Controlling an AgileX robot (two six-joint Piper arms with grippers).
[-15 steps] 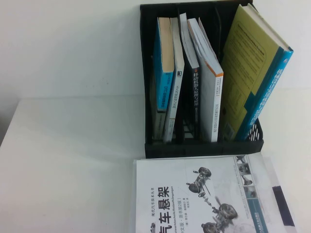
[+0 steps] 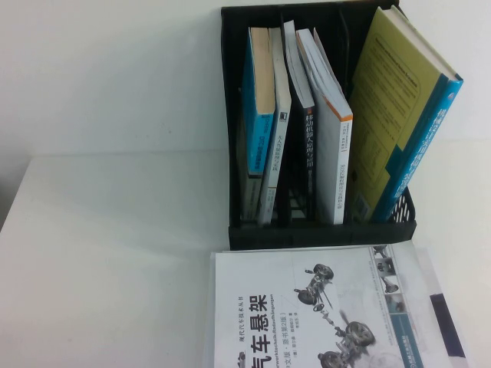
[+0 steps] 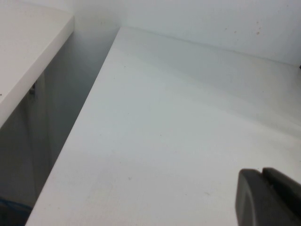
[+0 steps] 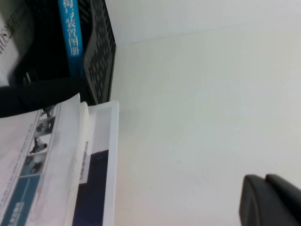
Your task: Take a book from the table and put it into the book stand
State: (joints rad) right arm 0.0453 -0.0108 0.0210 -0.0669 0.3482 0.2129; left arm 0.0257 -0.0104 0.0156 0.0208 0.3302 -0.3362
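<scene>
You have the book point(image 2: 322, 314) lying flat, front cover up, at the near edge of the table point(image 2: 115, 253), right of centre, running out past the near edge of the high view. Its far edge sits just beside the low mesh front of the book stand point(image 2: 322, 234); you cannot tell whether they touch. Under its right side lies another flat white book point(image 2: 441, 307) with a dark patch on its cover, sticking out toward the right edge of the worktop.

The book stand sits at the far edge of the table, right of centre, against the white wall. In its slots you have a blue-covered book point(image 2: 257, 107) and a thin white-spined book point(image 2: 275, 130) on the left, a dark-spined book point(image 2: 305, 123) and a white book with an orange band point(image 2: 334, 146) in the middle, and the olive-yellow book point(image 2: 399, 100) with blue spine leaning in the right-most slot.

Neither arm shows in the high view. The left gripper point(image 3: 268, 197) appears only in its wrist view as a dark fingertip over bare white table near the left edge; you cannot tell how its fingers stand. The right gripper point(image 4: 270, 200) likewise shows only a dark tip over bare table, toward the right edge, well apart from the two flat books; again you cannot tell.
</scene>
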